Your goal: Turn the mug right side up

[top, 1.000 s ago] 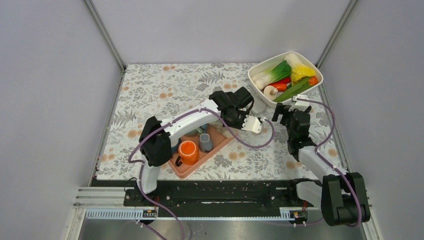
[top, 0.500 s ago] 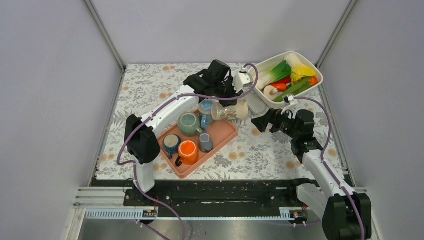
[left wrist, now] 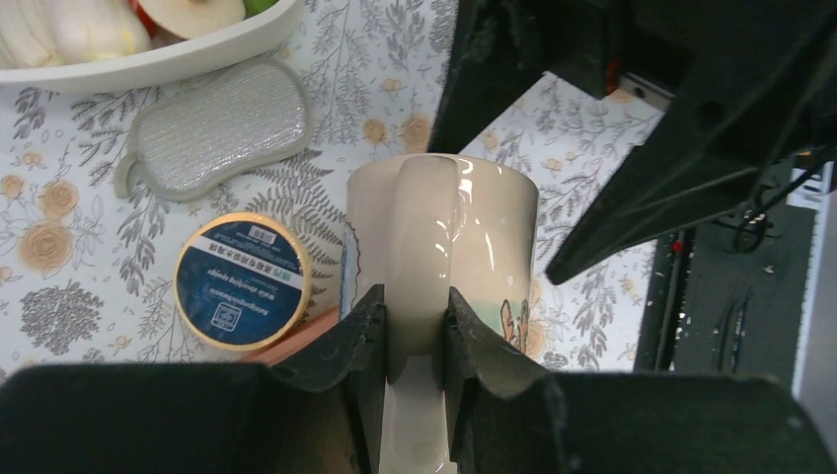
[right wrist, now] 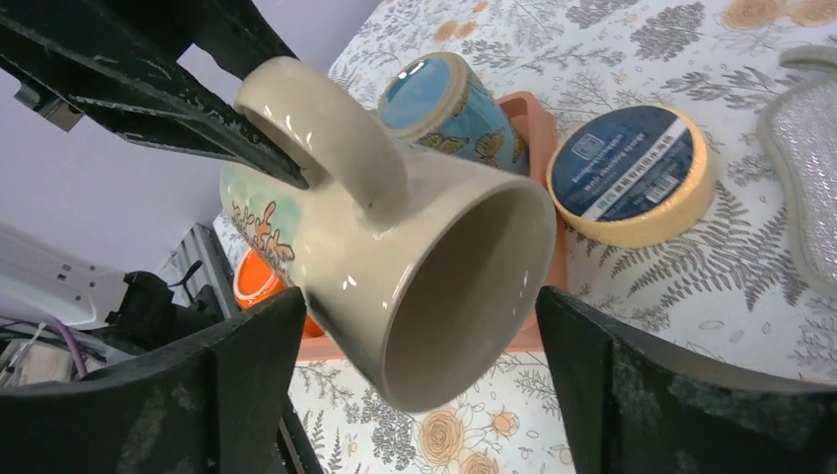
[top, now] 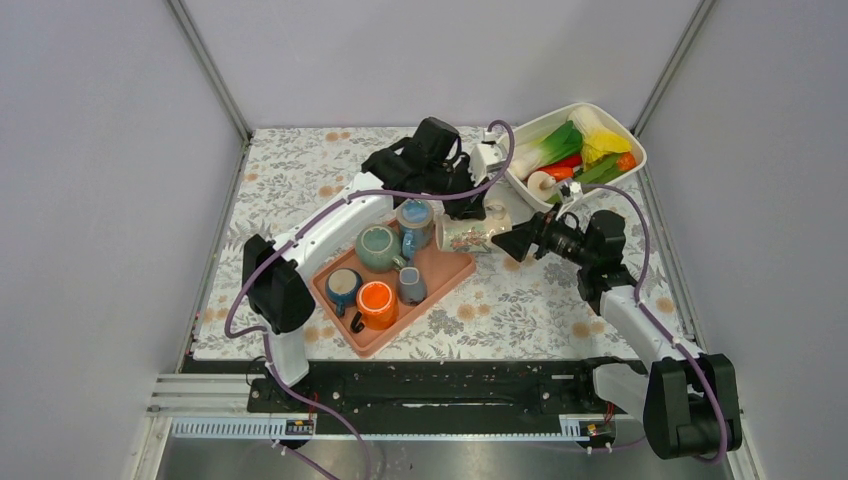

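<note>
A cream mug with a floral print hangs on its side in the air over the right end of the tray. My left gripper is shut on its handle, one finger on each side. The mug's mouth faces my right gripper. That gripper is open wide, its two fingertips level with the rim and just outside it on both sides, touching nothing. In the left wrist view the mug points away from the camera, with the right arm's black fingers beyond it.
An orange tray holds several mugs: green, blue, orange, grey and a blue patterned one. A tape roll and a grey scrubber lie on the cloth. A white bowl of vegetables stands back right.
My left arm has swung up and back, and the mug now hangs on its side. My right gripper has moved left, up to the mug's mouth.
</note>
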